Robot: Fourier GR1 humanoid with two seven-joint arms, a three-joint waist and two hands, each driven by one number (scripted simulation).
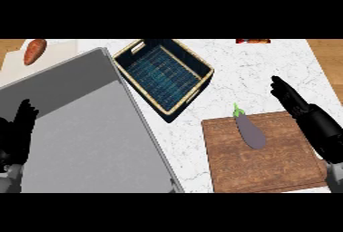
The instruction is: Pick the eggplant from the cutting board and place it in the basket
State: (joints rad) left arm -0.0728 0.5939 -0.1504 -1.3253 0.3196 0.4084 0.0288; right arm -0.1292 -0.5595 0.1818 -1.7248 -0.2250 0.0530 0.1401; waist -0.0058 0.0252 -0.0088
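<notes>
At five o'clock, nearest, the brown wooden cutting board [264,154] carries the purple eggplant [250,130] near its far edge. Right hand [311,124] hovers at three o'clock, fingers [281,89] straight, holding nothing; left hand [17,136] rests open at nine o'clock. Farther, at twelve o'clock, sits the dark woven basket [164,74]. Smooth and rounded, the eggplant could roll away under a skewed grasp. Bare white marble tabletop [268,72] between board and basket leaves carrying room.
</notes>
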